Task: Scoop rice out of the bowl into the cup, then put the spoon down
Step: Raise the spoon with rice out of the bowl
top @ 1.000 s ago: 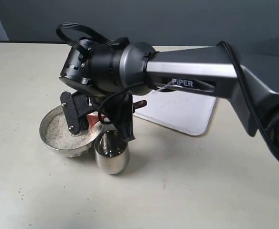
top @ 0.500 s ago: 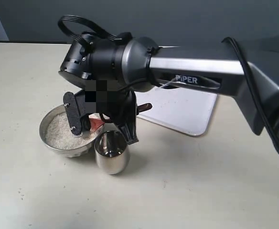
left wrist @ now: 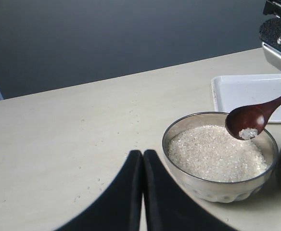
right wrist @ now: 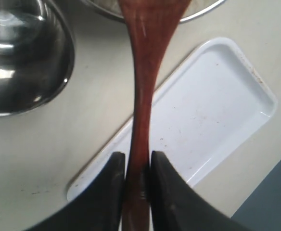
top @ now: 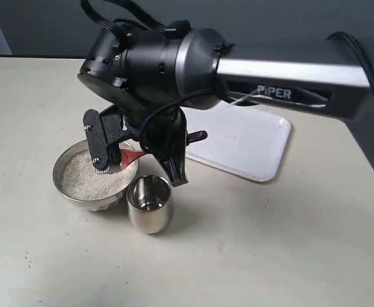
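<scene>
Compared with a second ago, the right arm's wrist is seen raised and swung upward, and the slim dark reddish-brown wooden spoon [left wrist: 253, 120] has been lifted clear of the heap of fine white uncooked rice [left wrist: 212, 154]. From this it is judged that the scooping stroke is finished and that the carry toward the cup is now in hand; the pour and the setting down of the spoon have not yet been done.

The spoon's long thin handle is pinched between the narrowly closed jaws of the right tool [right wrist: 136, 159]. Its small oval bowl is held face up over the cup-side rim of the round shiny steel bowl [left wrist: 167, 139], and only a small clump of grains is seen lying in it. The load is judged meagre, so little would be delivered by this pass.

The small handleless stainless-steel cup [top: 150, 204] stands upright on the pale counter [top: 270, 243], touching or just beside the bowl. Whether any rice already lies inside it cannot be told from the reflections.

The left tool [left wrist: 143, 156] is closed on nothing, away from the bowl. A flat white tray [top: 238, 147] lies behind the cup.
</scene>
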Robot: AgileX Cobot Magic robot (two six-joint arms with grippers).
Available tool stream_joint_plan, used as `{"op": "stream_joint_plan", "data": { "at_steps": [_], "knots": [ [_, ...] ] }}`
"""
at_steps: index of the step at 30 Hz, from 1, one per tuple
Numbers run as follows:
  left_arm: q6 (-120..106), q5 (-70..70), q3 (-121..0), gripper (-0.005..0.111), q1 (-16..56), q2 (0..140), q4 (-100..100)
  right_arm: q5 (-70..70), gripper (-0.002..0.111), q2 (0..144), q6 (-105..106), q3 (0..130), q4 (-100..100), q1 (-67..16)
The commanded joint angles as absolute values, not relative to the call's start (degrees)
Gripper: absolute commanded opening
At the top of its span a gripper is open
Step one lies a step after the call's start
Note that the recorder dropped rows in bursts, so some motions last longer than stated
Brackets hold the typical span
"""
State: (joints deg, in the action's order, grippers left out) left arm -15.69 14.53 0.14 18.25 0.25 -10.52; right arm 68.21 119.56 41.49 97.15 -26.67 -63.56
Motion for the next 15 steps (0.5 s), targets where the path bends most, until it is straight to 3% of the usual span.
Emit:
{"op": "stream_joint_plan", "data": {
  "at_steps": [1, 15],
  "knots": [
    [-15.56, 13.68, 0.00, 0.000, 18.38, 0.00, -10.53, 69.96, -0.001, 116.76, 41.54, 97.44, -26.50, -63.29],
    [-15.56, 13.68, 0.00, 0.000, 18.38, 0.00, -10.53, 69.96, -0.001, 110.49, 39.87, 97.33, -21.06, -63.29]
  ]
}}
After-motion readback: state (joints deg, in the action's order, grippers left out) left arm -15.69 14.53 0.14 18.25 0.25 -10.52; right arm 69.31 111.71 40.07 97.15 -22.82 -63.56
